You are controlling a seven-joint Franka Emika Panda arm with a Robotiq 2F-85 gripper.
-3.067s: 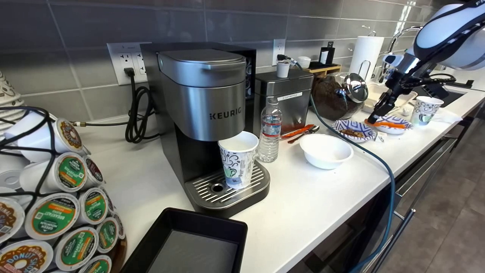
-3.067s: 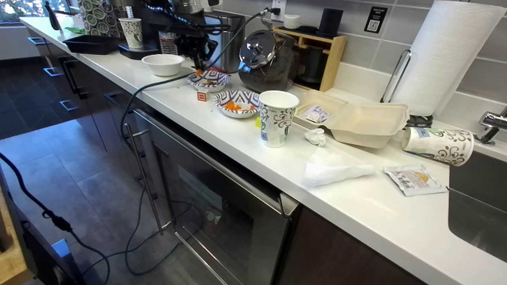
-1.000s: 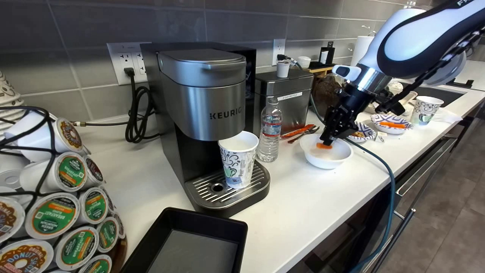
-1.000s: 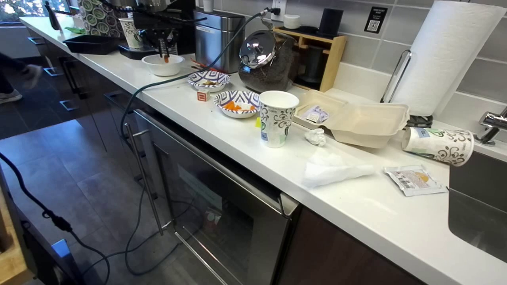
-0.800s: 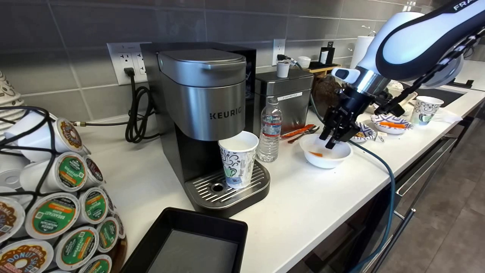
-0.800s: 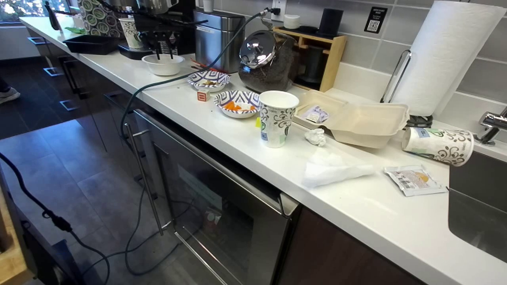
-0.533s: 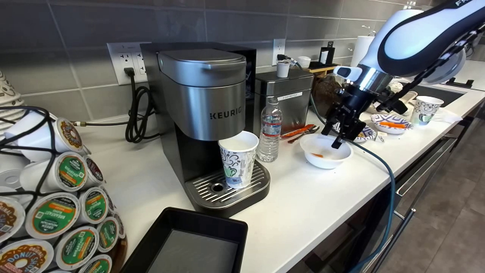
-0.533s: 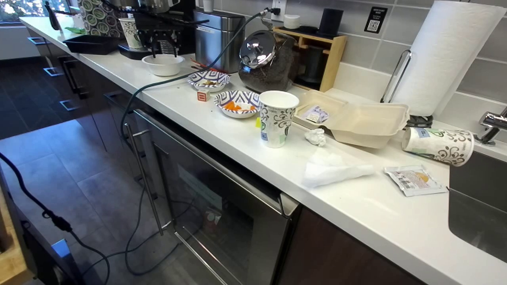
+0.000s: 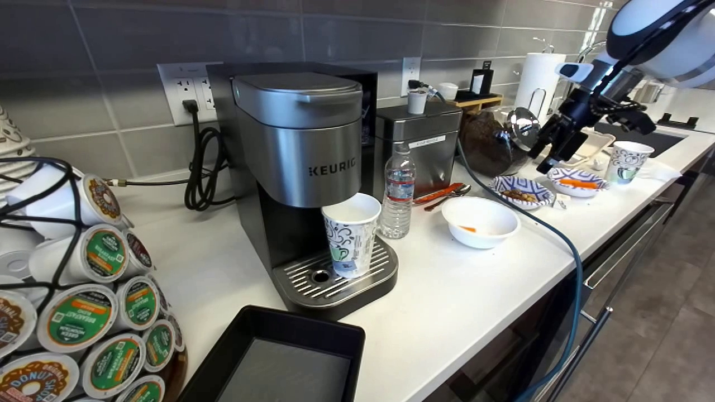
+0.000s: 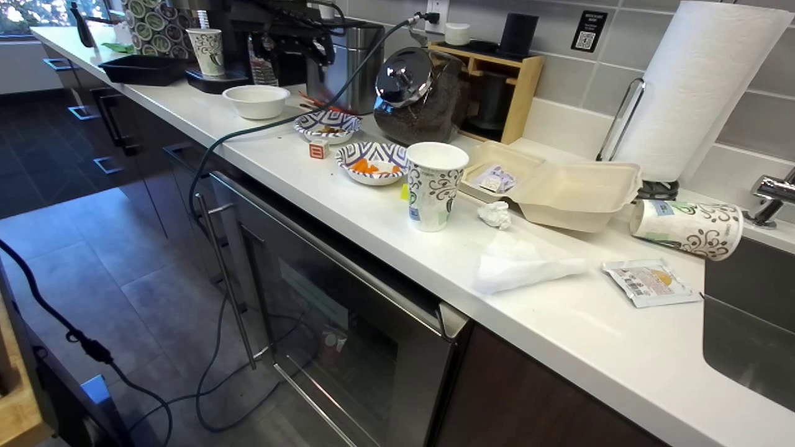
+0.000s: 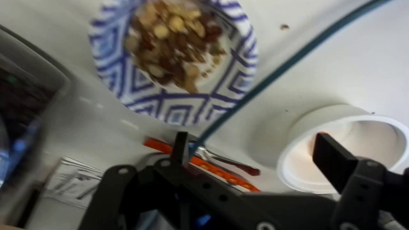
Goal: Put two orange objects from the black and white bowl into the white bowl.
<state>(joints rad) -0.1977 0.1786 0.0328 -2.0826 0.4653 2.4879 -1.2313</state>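
One orange piece [image 9: 468, 229] shows in the white bowl [image 9: 483, 241], so the first drop looks done. The fingers [image 11: 334, 161] are wide apart with nothing in them. Next, they likely need to get one more piece. Several orange bits [image 10: 362, 166], too bunched up to count, sit in one patterned bowl [image 10: 374, 151]. Near it on the counter [image 9: 430, 301] is one nut bowl [image 11: 177, 102].

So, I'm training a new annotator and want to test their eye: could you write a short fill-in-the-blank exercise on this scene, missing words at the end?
1. The coffee machine bears the brand name ____.
2. The piece inside the white bowl is coloured ____.
3. The hand is not closed but ____.
4. The paper cup nearest the sink lies on its ____.

Missing words: Keurig; orange; open; side.
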